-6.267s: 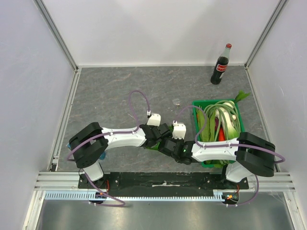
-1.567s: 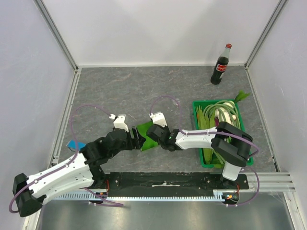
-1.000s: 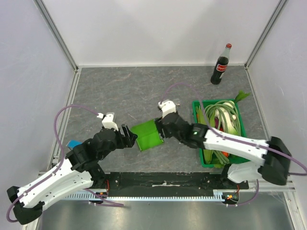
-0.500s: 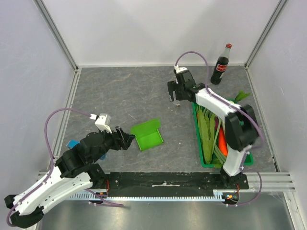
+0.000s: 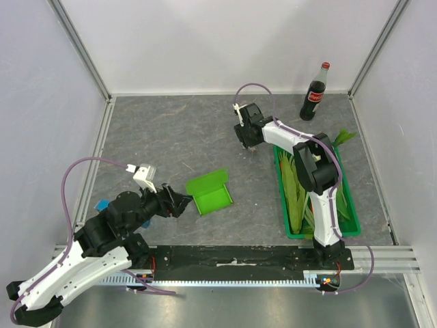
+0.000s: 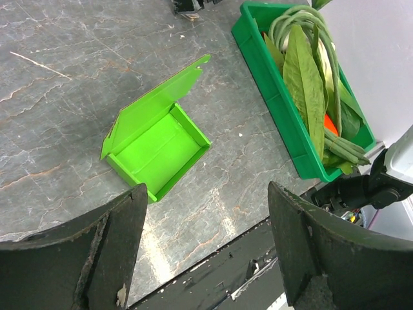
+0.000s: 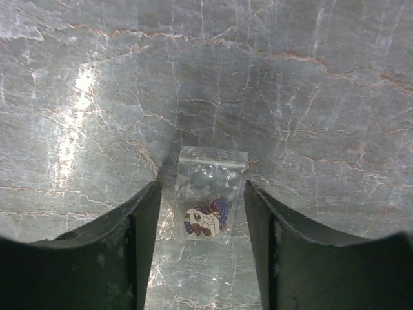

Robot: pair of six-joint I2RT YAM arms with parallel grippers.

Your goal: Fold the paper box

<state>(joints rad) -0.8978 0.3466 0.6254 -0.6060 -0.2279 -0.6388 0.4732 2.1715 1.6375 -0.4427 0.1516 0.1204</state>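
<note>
The paper box is bright lime-green card, lying on the grey table as a shallow tray with its lid flap standing open. In the left wrist view the paper box lies ahead of the fingers, touched by nothing. My left gripper sits just left of it, open and empty; from its own camera the left gripper shows only table between the jaws. My right gripper is far back, away from the box. The right gripper is open, its jaws on either side of a small clear bag holding a pony pin.
A bright-green crate of vegetables stands at the right, also in the left wrist view as the crate. A cola bottle stands at the back right. A small blue block lies at the left edge. White walls surround the table.
My right arm left the box and swung to the far middle of the table, over the clear bag, its jaws narrowing. My left gripper rose well up; the box stays on the table.
</note>
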